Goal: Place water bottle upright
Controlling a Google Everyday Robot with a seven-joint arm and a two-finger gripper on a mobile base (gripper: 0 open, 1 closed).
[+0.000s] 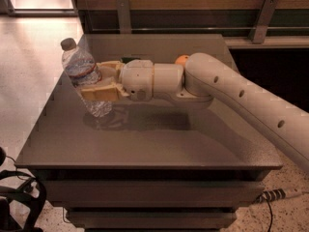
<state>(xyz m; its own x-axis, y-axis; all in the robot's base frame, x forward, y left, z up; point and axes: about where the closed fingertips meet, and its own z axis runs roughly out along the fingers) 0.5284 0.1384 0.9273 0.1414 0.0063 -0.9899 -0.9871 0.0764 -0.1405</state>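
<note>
I can read no words, numbers or signs anywhere. My hand point(94, 80), closed around the water bottle point(79, 67) over the left part of the counter point(145, 144), holds the only labelled thing. Its red, white and blue band sits below the neck, but the print is too small to read.

Bottle point(78, 64): clear ribbed plastic, white cap, red-white-blue label band near neck. Nearly upright, cap up, leaning left, base low over table point(159, 144) left side. Gripper point(92, 79) clamps its middle.
</note>
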